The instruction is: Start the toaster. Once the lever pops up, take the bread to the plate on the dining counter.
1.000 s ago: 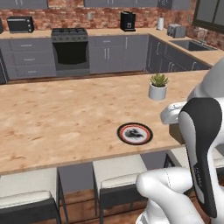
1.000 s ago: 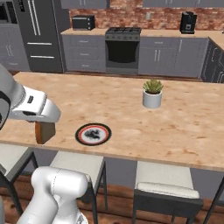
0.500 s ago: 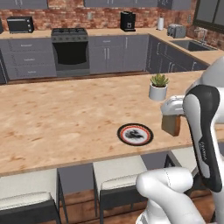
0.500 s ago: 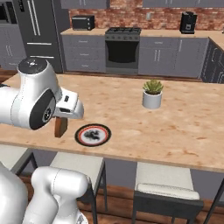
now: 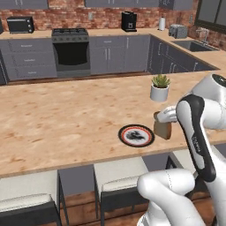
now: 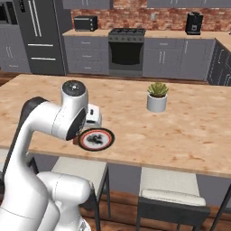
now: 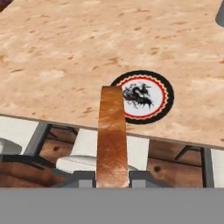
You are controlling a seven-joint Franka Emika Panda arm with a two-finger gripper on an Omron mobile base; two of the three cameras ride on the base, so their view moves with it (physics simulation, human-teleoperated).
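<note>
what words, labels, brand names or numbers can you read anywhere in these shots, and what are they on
No text can be read.
The plate: a black drawing inside the orange-red ring, a picture, not letters.
The arm's dark forearm cover: a small pale marking, too small and blurred to read.
The toaster, the coffee machine and the black oven appliance: too far and small to show any label.
The bread in the shut gripper: no marking.

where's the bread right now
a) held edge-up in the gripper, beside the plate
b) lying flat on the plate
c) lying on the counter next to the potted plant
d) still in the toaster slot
a: the bread stands upright, clamped in the shut gripper just beside the plate on the dining counter; the hand view shows the slice end-on with the plate past it and nothing lying on it.
</note>
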